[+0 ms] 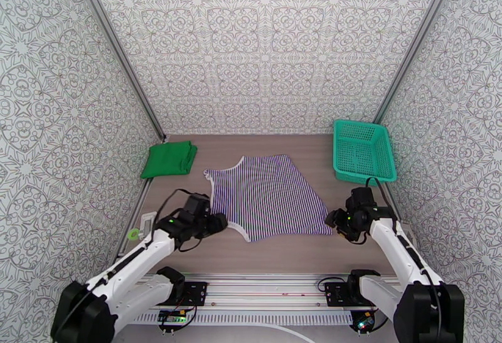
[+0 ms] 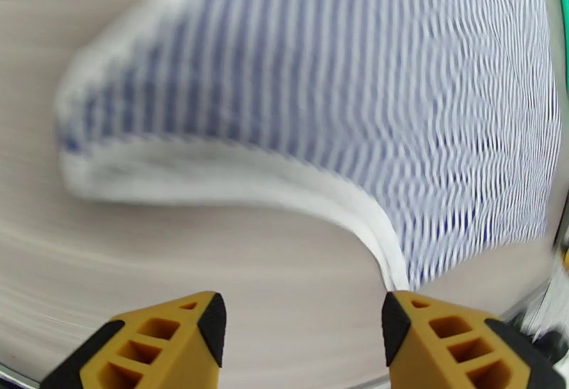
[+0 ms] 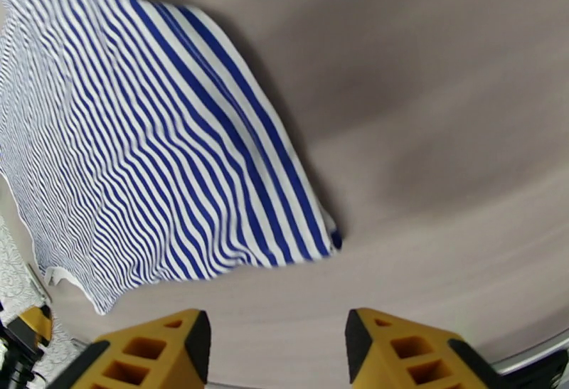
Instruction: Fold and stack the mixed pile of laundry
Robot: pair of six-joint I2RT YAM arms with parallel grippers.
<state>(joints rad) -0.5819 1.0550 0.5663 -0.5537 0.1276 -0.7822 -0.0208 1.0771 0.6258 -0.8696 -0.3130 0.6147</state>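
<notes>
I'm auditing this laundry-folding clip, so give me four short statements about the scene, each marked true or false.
1. The purple-and-white striped sleeveless cloth top lies spread flat on the wooden table. True.
2. The bright green cloth T-shirt sits inside the teal plastic mesh basket. False: it lies folded on the table at far left, with the basket at far right.
3. The left gripper is clamped on the top's white trim. False: its jaws stand open with nothing between them.
4. The right gripper is open near a corner of the striped top. True.
</notes>
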